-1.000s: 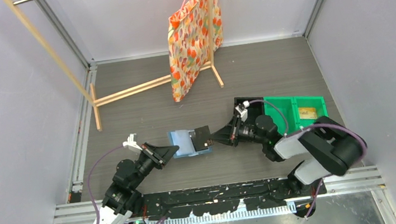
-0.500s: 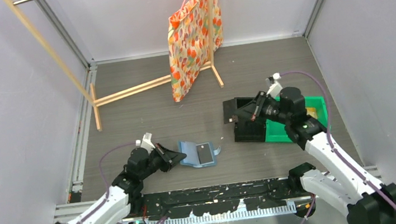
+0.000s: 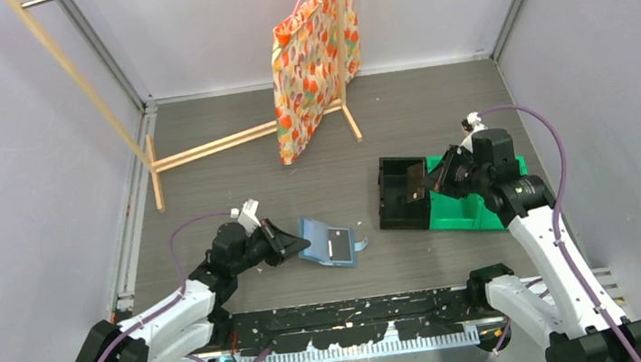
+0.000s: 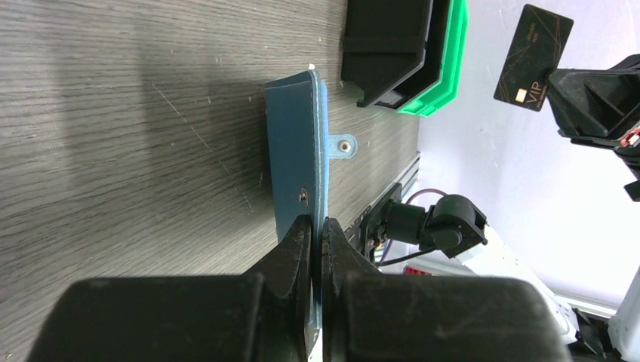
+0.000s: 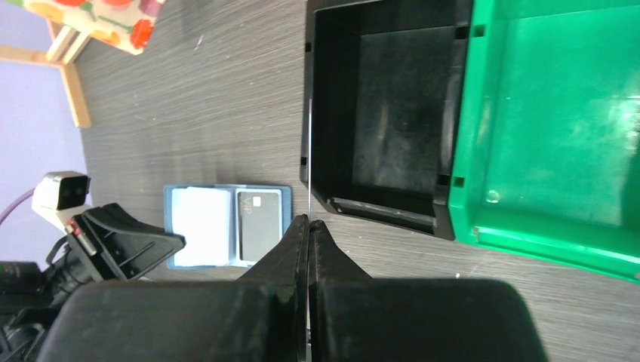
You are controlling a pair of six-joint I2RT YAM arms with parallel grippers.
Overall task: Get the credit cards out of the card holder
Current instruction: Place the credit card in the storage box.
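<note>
The teal-blue card holder (image 3: 329,244) is held open above the table, with a dark card (image 3: 339,245) in its right sleeve. My left gripper (image 3: 292,245) is shut on the holder's left edge; in the left wrist view (image 4: 318,222) the holder (image 4: 298,143) shows nearly edge-on between the jaws. My right gripper (image 3: 433,181) is shut on another dark card (image 3: 411,187) and holds it above the black bin (image 3: 387,201). That card shows in the left wrist view (image 4: 532,56) and edge-on as a thin line in the right wrist view (image 5: 308,151), clamped by my right gripper (image 5: 309,220). The holder (image 5: 175,226) shows a whitish leaf (image 5: 200,226).
A green bin (image 3: 461,210) adjoins the black bin on its right. An orange patterned bag (image 3: 312,54) hangs on a wooden rack (image 3: 204,149) at the back. Grey walls close in on both sides.
My right gripper pulled a dark card from the holder and carried it right and up over the black bin. My left gripper shifted the holder slightly right.
</note>
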